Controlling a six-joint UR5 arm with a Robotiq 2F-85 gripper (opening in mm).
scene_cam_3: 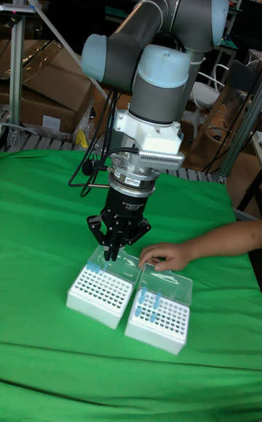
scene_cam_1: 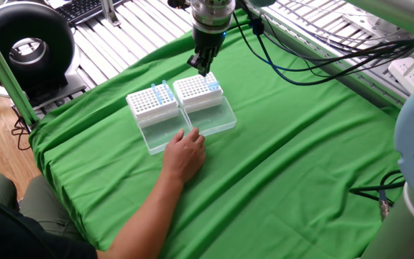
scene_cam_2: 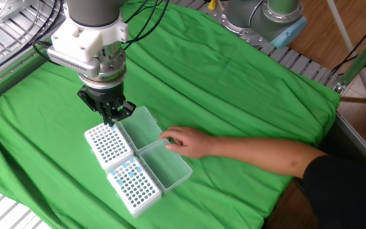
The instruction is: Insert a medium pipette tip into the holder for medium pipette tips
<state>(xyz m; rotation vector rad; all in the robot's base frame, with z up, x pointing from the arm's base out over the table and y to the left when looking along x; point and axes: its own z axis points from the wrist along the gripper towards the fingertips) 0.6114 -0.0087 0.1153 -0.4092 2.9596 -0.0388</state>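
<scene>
Two white racks with open clear lids lie side by side on the green cloth. My gripper [scene_cam_1: 203, 70] [scene_cam_2: 111, 119] [scene_cam_3: 110, 253] hangs just over the far corner of the holder for medium pipette tips [scene_cam_1: 196, 91] [scene_cam_2: 107, 146] [scene_cam_3: 98, 295]. Its fingers are pressed together, pointing down, seemingly shut on a thin medium pipette tip that barely shows below them. A few blue-topped tips stand in that corner of the holder. The look-alike rack [scene_cam_1: 152, 103] [scene_cam_2: 134, 186] [scene_cam_3: 160, 320] carries several blue tips too.
A person's hand [scene_cam_1: 185, 150] [scene_cam_2: 184, 141] [scene_cam_3: 166, 255] rests on the open clear lids [scene_cam_1: 218, 119] [scene_cam_2: 143, 127], close beside my gripper. A metal roller conveyor [scene_cam_1: 106, 36] borders the cloth. Cables [scene_cam_1: 300, 54] trail from the arm.
</scene>
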